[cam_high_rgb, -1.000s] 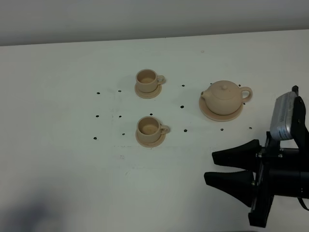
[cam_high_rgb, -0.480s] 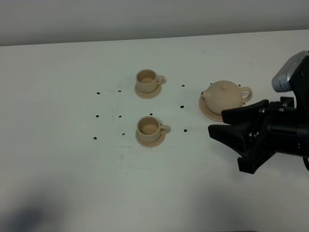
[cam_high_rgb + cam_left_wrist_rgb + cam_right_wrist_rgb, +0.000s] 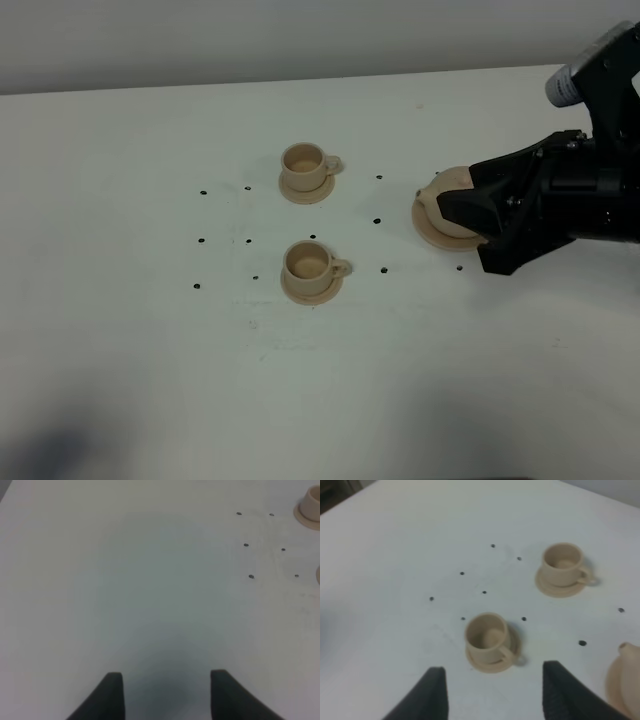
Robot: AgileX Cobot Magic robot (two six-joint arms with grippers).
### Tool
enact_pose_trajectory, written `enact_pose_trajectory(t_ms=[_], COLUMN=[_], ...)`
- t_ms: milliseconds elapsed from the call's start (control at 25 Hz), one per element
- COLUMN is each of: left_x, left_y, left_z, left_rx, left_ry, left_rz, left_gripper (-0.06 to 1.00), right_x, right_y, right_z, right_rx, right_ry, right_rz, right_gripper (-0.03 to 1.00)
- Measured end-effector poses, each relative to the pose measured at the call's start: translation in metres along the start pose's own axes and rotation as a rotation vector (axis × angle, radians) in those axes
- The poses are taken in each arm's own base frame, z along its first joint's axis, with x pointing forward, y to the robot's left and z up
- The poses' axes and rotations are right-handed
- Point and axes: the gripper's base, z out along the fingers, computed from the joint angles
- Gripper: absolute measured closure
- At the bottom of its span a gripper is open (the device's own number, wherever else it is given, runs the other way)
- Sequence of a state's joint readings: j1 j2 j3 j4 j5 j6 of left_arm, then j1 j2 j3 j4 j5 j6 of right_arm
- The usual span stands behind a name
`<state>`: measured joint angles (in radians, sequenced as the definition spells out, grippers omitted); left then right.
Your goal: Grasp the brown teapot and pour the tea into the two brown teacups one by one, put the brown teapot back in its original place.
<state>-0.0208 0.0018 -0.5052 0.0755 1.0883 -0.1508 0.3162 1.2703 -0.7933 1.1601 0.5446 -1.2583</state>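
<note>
The brown teapot (image 3: 447, 188) sits on its wide round saucer (image 3: 429, 229) at the right, mostly hidden behind my right gripper (image 3: 462, 234). That gripper hovers over the teapot with its jaws wide open, empty. Part of the teapot and its saucer shows at the edge of the right wrist view. Two brown teacups stand on small saucers left of it: the far cup (image 3: 303, 162) (image 3: 563, 561) and the near cup (image 3: 308, 262) (image 3: 487, 635). My left gripper (image 3: 165, 676) is open over bare table, out of the high view.
The white table (image 3: 150, 350) carries small black dots (image 3: 203, 240) around the cups. The rim of a cup saucer (image 3: 306, 513) shows in a corner of the left wrist view. The table's back edge meets a grey wall (image 3: 300, 40).
My right arm has swung from the front right corner back toward the teapot and now covers most of it. Its jaws stayed wide open. Cups and teapot have not moved.
</note>
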Motion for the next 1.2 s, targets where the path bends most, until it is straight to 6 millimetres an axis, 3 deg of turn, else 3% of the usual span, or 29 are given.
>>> enact_pose_trajectory(t_ms=[400, 680, 960, 1200], left_x=[0.0, 0.0, 0.0, 0.0], left_y=[0.0, 0.0, 0.0, 0.0], left_z=[0.0, 0.0, 0.0, 0.0], left_rx=[0.0, 0.0, 0.0, 0.0], left_ry=[0.0, 0.0, 0.0, 0.0], left_rz=[0.0, 0.0, 0.001, 0.001], left_gripper=[0.52, 0.52, 0.52, 0.52], right_x=[-0.038, -0.055, -0.062, -0.052], right_y=[-0.031, -0.05, -0.065, -0.079], right_z=[0.036, 0.06, 0.066, 0.072], right_rx=[0.024, 0.023, 0.086, 0.129], right_ry=[0.14, 0.23, 0.321, 0.441], right_rz=[-0.022, -0.139, -0.334, -0.476], right_gripper=[0.55, 0.55, 0.55, 0.55])
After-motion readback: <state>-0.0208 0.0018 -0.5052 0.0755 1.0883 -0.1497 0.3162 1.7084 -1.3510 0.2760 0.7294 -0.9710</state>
